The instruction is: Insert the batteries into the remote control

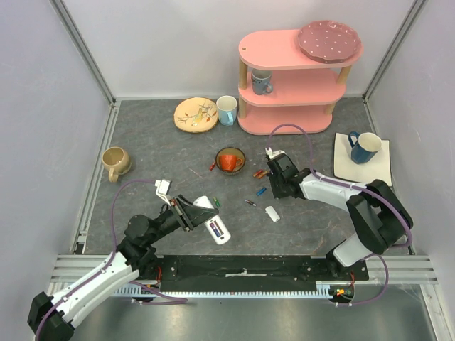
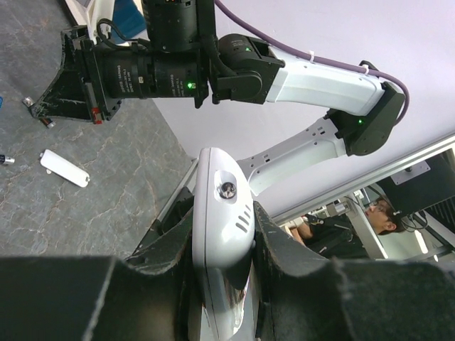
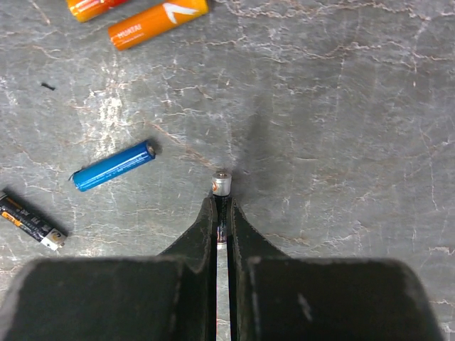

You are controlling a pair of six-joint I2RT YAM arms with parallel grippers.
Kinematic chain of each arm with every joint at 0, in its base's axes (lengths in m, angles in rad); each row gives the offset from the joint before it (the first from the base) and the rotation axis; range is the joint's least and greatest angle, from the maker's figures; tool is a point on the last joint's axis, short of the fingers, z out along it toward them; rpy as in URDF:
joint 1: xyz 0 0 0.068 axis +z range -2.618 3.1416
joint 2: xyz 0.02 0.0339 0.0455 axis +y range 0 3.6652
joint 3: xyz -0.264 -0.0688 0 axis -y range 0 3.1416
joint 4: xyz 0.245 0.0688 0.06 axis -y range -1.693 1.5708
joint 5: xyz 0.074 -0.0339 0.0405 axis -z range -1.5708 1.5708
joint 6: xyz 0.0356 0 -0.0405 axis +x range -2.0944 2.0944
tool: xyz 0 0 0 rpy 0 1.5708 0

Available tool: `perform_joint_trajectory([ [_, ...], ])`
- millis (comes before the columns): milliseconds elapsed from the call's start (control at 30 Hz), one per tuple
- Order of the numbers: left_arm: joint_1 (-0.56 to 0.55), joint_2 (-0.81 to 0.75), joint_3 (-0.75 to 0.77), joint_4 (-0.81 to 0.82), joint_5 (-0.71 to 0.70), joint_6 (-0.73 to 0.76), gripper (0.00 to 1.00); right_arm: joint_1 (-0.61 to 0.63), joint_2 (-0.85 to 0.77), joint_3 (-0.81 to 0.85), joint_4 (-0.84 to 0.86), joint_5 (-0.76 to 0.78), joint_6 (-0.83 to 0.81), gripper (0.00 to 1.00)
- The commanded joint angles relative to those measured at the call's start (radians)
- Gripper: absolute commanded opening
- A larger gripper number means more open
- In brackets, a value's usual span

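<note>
My left gripper (image 1: pixel 190 213) is shut on the remote control (image 1: pixel 215 227), a slim white handset held well above the table. In the left wrist view the remote control (image 2: pixel 222 213) sits edge-on between the two black fingers of that gripper (image 2: pixel 224 238). My right gripper (image 3: pixel 222 206) is shut, empty, just over a thin battery (image 3: pixel 222 183) whose silver tip pokes out on the table. In the top view the right gripper (image 1: pixel 274 192) hovers mid-table. Loose batteries lie beside it: a blue one (image 3: pixel 114 165), a dark one (image 3: pixel 32 222) and an orange one (image 3: pixel 158 23).
A small white cover (image 1: pixel 272 213) lies right of the remote. An orange cup in a bowl (image 1: pixel 229 161) stands behind the batteries. A beige mug (image 1: pixel 116 162) is at the left, a plate (image 1: pixel 195 114) and a pink shelf (image 1: pixel 295 78) at the back, a blue mug (image 1: pixel 365 147) at the right.
</note>
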Motion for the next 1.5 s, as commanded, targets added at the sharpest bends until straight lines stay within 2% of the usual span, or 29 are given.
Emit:
perform_joint_trajectory([
  [0, 0.003, 0.018, -0.098, 0.061, -0.002, 0.042, 0.02, -0.008, -0.018, -0.014, -0.020, 0.048, 0.035, 0.06],
  [133, 0.003, 0.025, -0.098, 0.064, -0.002, 0.040, 0.02, -0.012, -0.018, -0.014, -0.022, 0.054, 0.032, 0.12],
  [267, 0.003, 0.028, -0.099, 0.066, -0.003, 0.037, 0.02, -0.013, -0.021, -0.008, -0.027, 0.056, 0.029, 0.28],
  [367, 0.003, 0.034, -0.102, 0.072, -0.002, 0.034, 0.02, -0.016, -0.018, 0.004, -0.036, 0.056, 0.027, 0.36],
  [467, 0.003, 0.037, -0.105, 0.080, 0.001, 0.031, 0.02, -0.019, -0.015, 0.018, -0.045, 0.056, 0.021, 0.39],
  [1000, 0.003, 0.060, -0.110, 0.101, 0.009, 0.028, 0.02, -0.021, 0.018, 0.093, -0.089, 0.047, -0.011, 0.40],
  [1467, 0.003, 0.054, -0.113, 0.095, 0.011, 0.026, 0.02, -0.032, 0.100, 0.154, -0.113, 0.018, -0.054, 0.35],
])
